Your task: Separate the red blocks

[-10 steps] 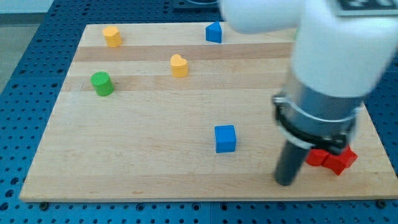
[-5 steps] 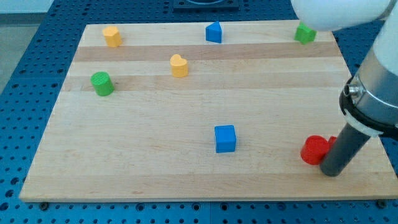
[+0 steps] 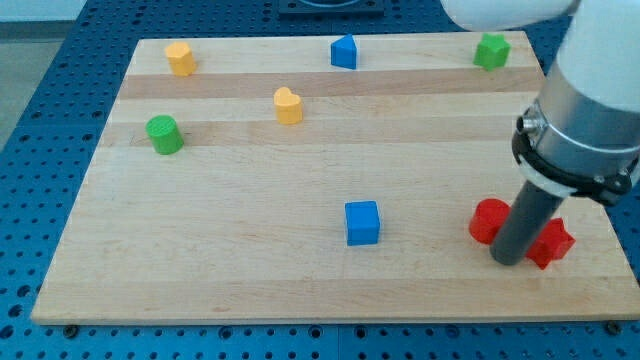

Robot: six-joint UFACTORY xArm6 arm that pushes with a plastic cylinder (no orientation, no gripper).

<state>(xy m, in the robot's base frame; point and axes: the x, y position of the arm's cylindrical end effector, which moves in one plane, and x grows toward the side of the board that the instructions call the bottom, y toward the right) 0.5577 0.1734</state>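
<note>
Two red blocks lie near the board's bottom right. A red round block (image 3: 488, 221) sits just left of my rod. A red star-like block (image 3: 552, 243) sits just right of it, partly hidden by the rod. My tip (image 3: 508, 261) stands between the two, touching or nearly touching both.
A blue cube (image 3: 362, 222) lies at bottom centre. A yellow heart-like block (image 3: 288, 105), a green cylinder (image 3: 164, 134), a yellow block (image 3: 181, 58), a blue block (image 3: 344, 51) and a green block (image 3: 491, 50) lie toward the top. The wooden board's (image 3: 200, 260) right edge is close to the red blocks.
My tip moved right past the red blocks, then came back up and left between them. The round red block slid left, away from the other red block.
</note>
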